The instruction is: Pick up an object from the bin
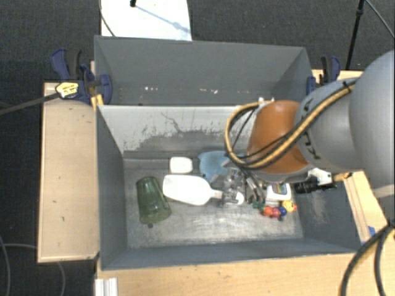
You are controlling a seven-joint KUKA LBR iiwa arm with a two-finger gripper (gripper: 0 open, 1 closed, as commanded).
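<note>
1. Right of frame centre, my gripper (234, 193) hangs at the handle end of the flat white plastic scoop (185, 190), likely the narrowest purchase; its opening I cannot tell.
2. A translucent green cup (151, 200) lies tipped at left, apart.

The single camera looked steeply down from above and somewhat to one side into the grey metal bin (111, 184). It stood near enough to show the whole bin amid dark carpeted floor (37, 29). The grey robot arm (370, 116) entered from the right.
</note>
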